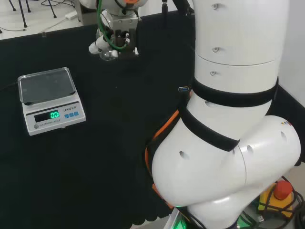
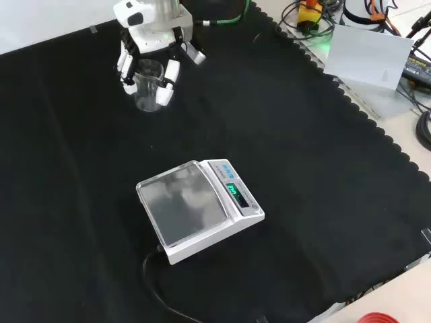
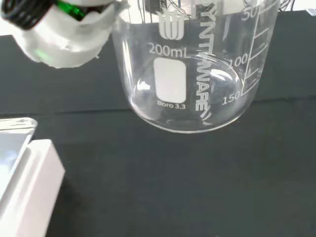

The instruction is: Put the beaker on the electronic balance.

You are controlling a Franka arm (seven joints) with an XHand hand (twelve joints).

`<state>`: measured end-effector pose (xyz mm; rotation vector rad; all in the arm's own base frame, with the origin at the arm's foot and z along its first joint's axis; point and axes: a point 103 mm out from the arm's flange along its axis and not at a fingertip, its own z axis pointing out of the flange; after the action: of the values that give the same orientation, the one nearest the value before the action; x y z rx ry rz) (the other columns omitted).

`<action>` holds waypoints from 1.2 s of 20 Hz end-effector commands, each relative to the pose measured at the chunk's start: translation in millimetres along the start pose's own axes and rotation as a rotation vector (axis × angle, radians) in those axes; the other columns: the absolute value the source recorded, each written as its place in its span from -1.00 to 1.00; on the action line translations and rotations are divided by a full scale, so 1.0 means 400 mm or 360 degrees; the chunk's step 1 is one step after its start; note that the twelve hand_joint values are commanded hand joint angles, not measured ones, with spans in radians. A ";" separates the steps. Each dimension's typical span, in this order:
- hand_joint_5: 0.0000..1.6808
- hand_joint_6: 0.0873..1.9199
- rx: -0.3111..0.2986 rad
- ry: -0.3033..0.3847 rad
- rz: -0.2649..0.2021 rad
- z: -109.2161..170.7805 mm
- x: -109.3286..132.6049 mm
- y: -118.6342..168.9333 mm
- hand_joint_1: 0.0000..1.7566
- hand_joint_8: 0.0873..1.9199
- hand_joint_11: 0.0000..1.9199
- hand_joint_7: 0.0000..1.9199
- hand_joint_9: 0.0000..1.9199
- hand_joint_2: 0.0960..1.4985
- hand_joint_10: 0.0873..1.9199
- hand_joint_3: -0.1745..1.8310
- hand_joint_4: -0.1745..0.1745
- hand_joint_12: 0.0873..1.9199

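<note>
— Where was the beaker [image 2: 149, 86] at that moment?

— In the front view it stood at the far left of the black cloth [image 2: 303, 155], well apart from the electronic balance [image 2: 199, 208], which sat nearer the camera at about the middle of the cloth. In the head view the beaker [image 1: 109, 53] was at the far edge of the cloth, beyond and to the right of the balance [image 1: 51, 99].

— And the hand?

— The hand [image 2: 149, 42] came down from the far side in the front view, with its white fingers [image 2: 166, 87] curled down on either side of the clear glass, clasped round the beaker. In the head view the hand [image 1: 116, 33] was above the glass, with green cable running up its back.

— Was the beaker lifted or on the cloth?

— That could not be told for sure. In the wrist view the rounded base of the beaker [image 3: 190, 64] showed close and large with black cloth beyond it, and a white part of the hand [image 3: 66, 34] lay just beside the glass wall. The glass appeared empty.

— What of the balance?

— Its flat grey pan [image 2: 183, 202] carried nothing, its small display was lit green, and a black cord [image 2: 158, 286] ran from its near side across the cloth in the front view. A white corner of the balance [image 3: 22, 182] showed at the edge of the wrist view.
</note>
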<state>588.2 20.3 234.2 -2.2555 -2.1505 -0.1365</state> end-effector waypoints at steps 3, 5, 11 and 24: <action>0.49 -0.46 -0.0002 -0.0017 -0.0168 -0.011 0.252 -0.027 0.30 -0.25 0.41 0.24 0.53 0.14 -0.74 -0.62 0.36 -0.20; 0.49 -0.46 0.0001 0.0005 -0.0216 -0.007 0.293 -0.031 0.30 -0.25 0.41 0.24 0.53 0.14 -0.74 -0.62 0.36 -0.21; 0.49 -0.47 0.0011 -0.0008 -0.0323 0.010 0.427 -0.040 0.30 -0.25 0.41 0.24 0.54 0.13 -0.74 -0.62 0.36 -0.21; 0.53 -0.52 0.0077 -0.0041 -0.0409 0.122 0.501 0.017 0.31 -0.26 0.43 0.25 0.55 0.08 -0.77 -0.56 0.33 -0.24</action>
<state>599.3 216.2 221.0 -1.9785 -2.4108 -0.1050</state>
